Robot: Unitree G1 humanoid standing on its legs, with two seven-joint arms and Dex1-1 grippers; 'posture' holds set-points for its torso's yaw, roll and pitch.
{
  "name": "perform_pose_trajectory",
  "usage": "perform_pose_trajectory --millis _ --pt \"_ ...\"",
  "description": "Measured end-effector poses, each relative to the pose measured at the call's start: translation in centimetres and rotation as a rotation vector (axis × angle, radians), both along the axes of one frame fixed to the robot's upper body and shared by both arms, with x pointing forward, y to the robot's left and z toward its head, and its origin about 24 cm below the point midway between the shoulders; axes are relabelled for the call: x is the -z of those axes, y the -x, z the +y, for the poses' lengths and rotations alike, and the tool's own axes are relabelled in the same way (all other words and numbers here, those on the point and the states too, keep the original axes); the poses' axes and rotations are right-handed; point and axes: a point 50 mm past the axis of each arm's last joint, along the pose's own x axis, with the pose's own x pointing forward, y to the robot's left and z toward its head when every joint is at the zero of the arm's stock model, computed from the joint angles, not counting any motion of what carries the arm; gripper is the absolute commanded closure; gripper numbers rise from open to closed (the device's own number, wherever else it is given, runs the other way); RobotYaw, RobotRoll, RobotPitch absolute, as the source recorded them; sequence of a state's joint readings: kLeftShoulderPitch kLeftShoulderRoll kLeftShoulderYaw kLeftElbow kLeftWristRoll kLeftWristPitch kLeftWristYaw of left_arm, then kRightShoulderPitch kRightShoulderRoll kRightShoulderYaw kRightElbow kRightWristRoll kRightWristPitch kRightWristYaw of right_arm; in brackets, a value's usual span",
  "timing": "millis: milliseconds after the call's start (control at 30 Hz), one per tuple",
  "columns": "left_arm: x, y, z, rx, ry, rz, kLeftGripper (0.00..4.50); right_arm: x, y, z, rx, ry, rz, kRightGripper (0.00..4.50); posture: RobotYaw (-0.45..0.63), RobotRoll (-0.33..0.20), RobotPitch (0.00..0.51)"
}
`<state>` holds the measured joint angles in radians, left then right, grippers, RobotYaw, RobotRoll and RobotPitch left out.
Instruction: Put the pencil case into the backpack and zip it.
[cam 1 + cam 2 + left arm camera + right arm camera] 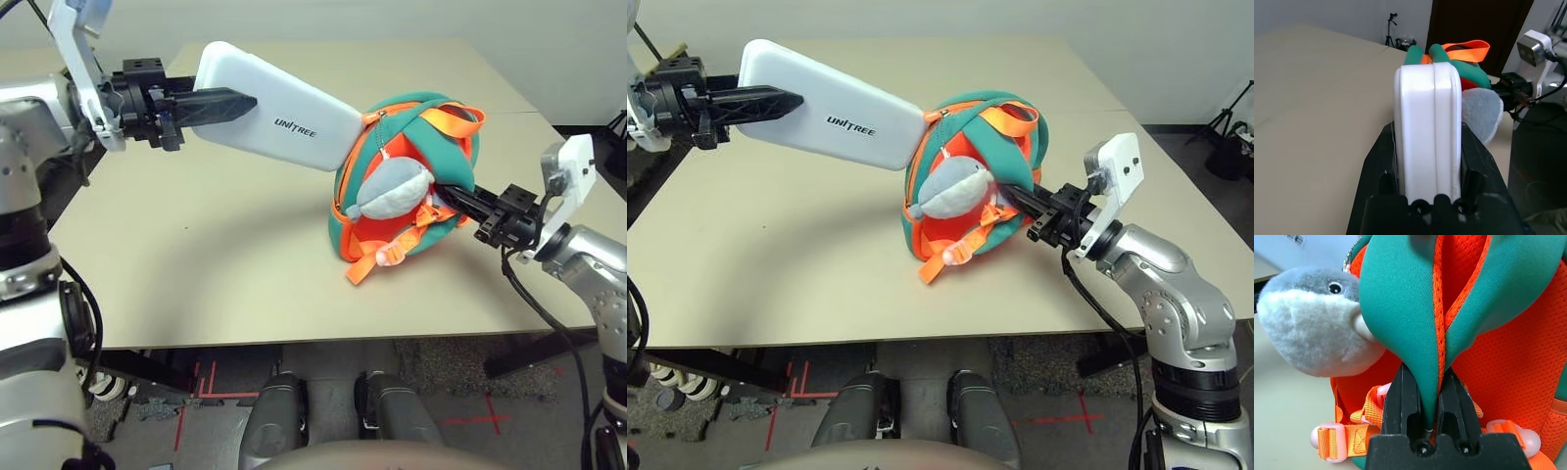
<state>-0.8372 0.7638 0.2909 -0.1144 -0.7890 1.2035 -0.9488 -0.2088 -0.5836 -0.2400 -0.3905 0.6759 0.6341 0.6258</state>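
White pencil case (pixel 279 106) slants lengthwise down into backpack (pixel 407 176).

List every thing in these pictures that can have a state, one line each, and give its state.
Pencil case: closed, held off the table, one end at the backpack's opening.
Backpack: on the table, unzipped.
Left claw: shut on the pencil case.
Right claw: shut on a teal strap of the backpack.
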Motion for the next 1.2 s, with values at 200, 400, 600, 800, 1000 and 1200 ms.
perform_pose_trajectory --millis 200,400,600,800,1000,1200 --pt "2.0 -0.2 -1.7 -0.003 0.077 0.056 3.12 0.1 -0.1 0.0 0.005 0.008 0.001 4.44 0.12 0.0 0.069" --pt "3.7 -1.0 -4.0 0.007 0.091 0.072 3.12 0.2 0.0 0.0 0.007 0.009 0.002 4.44 0.09 0.0 0.069" --pt "5.6 -1.8 -6.3 0.014 0.029 0.05 3.12 0.7 0.3 -0.2 0.014 0.009 0.019 4.44 0.07 0.0 0.067" --pt "7.4 -2.9 -8.7 0.025 -0.036 -0.014 3.12 0.6 0.3 -0.2 0.02 0.011 0.016 4.44 0.06 0.0 0.064" --pt "9.7 -4.2 -11.9 0.008 -0.075 -0.104 3.12 0.6 0.3 -0.1 0.024 0.01 0.013 4.44 0.06 0.0 0.058" --pt "11.0 -5.0 -13.8 -0.026 -0.043 -0.136 3.12 0.6 0.3 -0.2 0.03 0.012 0.009 4.44 0.05 0.0 0.052"
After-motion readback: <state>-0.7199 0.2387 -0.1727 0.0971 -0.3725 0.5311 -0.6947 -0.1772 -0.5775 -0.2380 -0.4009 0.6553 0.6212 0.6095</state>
